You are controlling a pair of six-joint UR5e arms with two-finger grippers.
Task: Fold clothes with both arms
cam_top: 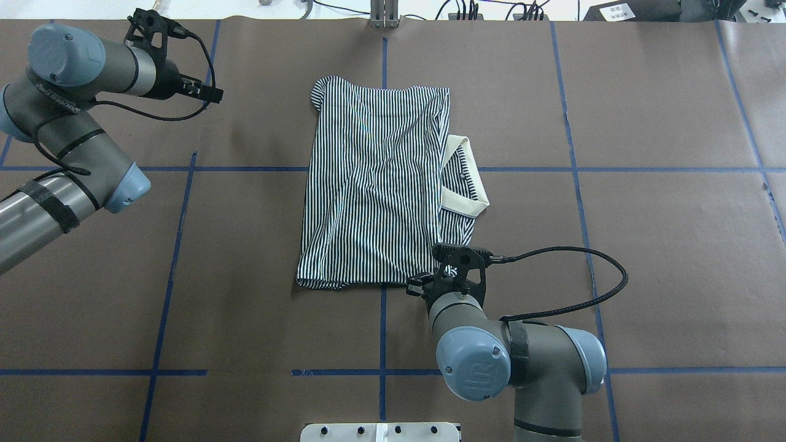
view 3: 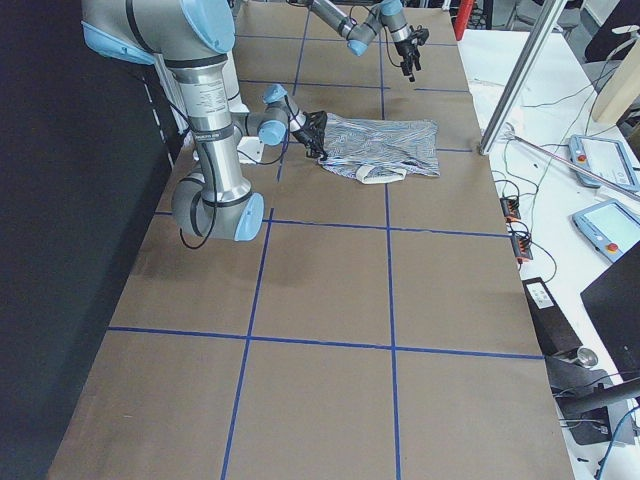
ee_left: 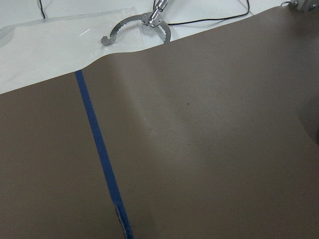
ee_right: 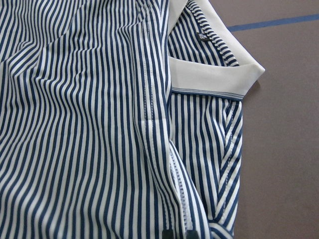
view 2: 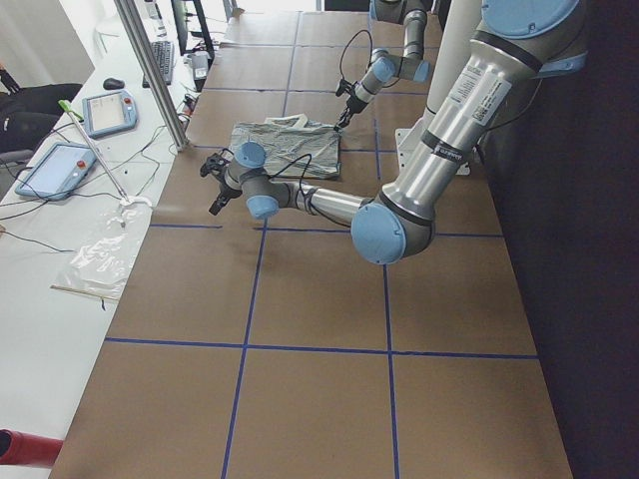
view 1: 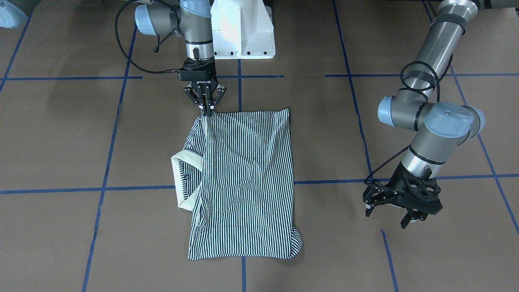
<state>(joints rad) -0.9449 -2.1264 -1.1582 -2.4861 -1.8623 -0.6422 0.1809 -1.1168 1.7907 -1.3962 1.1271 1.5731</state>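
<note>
Polo shirt point(view 1: 247, 178) lies half-folded flat, spreading away ahead of the right gripper point(view 1: 206, 109), whose fingers are pinched together on its nearest corner. The left gripper point(view 1: 387, 216), fingers apart and empty, hangs well off; it probably should take the opposite corner so the fold travels evenly.

The right arm point(view 1: 198, 44) points down at a slant close to the robot's base; the right gripper point(view 1: 206, 107) has its fingers pressed together, pinching the near corner of the polo shirt point(view 1: 247, 178). The left arm point(view 1: 429, 52) is bent out to the far left, and the left gripper point(view 1: 387, 217) has its fingers spread apart.
</note>
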